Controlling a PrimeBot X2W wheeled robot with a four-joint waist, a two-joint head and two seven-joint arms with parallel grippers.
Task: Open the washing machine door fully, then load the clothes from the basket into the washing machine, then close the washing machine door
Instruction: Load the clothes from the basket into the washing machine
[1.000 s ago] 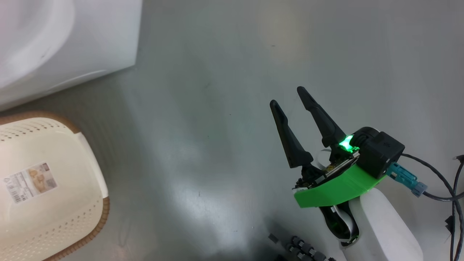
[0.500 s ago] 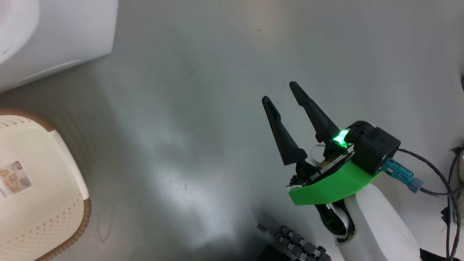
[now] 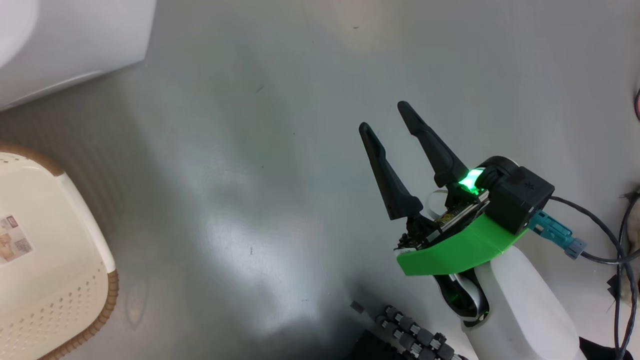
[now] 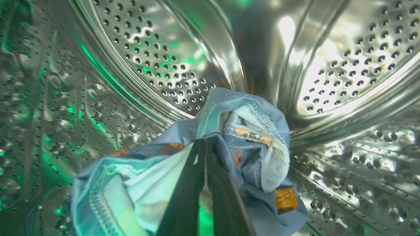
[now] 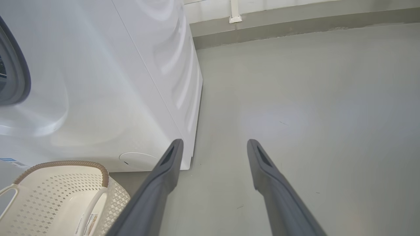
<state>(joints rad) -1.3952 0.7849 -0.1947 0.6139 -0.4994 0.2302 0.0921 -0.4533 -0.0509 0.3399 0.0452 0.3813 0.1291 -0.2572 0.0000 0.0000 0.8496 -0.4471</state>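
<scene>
The left gripper (image 4: 205, 141) is reaching into the steel drum (image 4: 157, 59) of the washer (image 5: 115, 82), and its two fingers are pressing together, so that almost no gap is showing between them. They are pinching the clothes (image 4: 252, 137). This light-blue bundle with orange prints and cream panels is bunching around the fingertips, folding over them above and to the right. It is also hanging down on both sides of the fingers toward the bottom of the left wrist view. The fabric is touching both fingers, and the perforated wall is curving all around it. Whether the lower part of the bundle is lying on the drum, I cannot tell. Green light is reflecting on the steel to the left of the fingers. The right gripper (image 3: 384, 117) is hanging over the grey floor (image 3: 250, 175), and its jaws are standing wide open and empty. In the right wrist view, bare floor is showing in the gap between the two fingers. The white washer is standing to the left of these open jaws, apart from them. Its round cap (image 5: 137, 160) is appearing just left of the left fingertip, low on the front panel. The basket (image 5: 59, 193) is standing on the floor further to the left of the jaws, near the washer's front, and it is showing its brown rim, perforated sides and a label.
</scene>
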